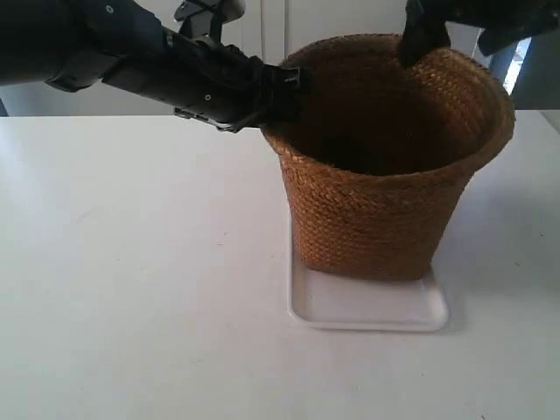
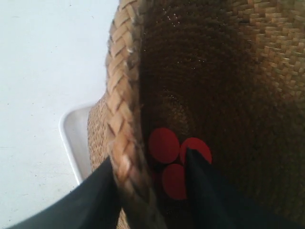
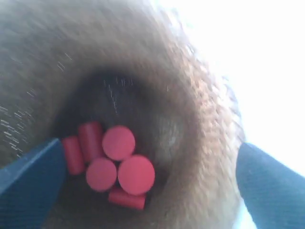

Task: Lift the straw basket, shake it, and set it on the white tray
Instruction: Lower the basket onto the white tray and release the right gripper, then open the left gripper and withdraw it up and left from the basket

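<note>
Nearest me, the white tray's front lip shows bare. The straw basket stands on it, so I judge the placing done. My left gripper straddles the rim, jaws apart. My right gripper is spread wide across the wall. The surface around leaves room to withdraw.
</note>
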Controlling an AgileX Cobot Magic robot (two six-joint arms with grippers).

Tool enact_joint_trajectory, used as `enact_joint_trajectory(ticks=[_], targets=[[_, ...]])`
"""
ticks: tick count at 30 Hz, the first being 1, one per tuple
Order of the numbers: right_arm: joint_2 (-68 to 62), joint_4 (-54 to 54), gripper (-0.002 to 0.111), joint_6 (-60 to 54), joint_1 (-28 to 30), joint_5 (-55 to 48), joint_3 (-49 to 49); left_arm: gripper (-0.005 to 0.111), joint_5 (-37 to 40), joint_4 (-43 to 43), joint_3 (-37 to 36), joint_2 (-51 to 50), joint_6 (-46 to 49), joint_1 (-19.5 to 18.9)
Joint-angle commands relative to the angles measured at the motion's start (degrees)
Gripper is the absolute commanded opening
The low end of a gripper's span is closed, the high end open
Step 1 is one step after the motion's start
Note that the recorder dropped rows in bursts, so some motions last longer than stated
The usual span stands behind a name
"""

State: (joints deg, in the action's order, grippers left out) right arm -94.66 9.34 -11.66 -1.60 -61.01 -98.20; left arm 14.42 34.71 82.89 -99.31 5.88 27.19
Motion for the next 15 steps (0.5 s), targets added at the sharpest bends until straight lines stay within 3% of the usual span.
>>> enact_joint_trajectory(ticks=[1,9,15], targets=[[4.6,0.8,0.091,-1.3,0.0,3.2,0.0,0.058,0.4,0.0,0.6,0.5,0.5,0.4],[7.1,0.9,0.091,-1.4,0.0,3.8,0.0,0.06,1.6,-0.9,0.6,0.5,0.5,0.3],[7.4,0.9,0.091,-1.4,0.0,3.4,0.0,0.079,2.5,-0.9,0.6,0.6,0.5,-0.2]])
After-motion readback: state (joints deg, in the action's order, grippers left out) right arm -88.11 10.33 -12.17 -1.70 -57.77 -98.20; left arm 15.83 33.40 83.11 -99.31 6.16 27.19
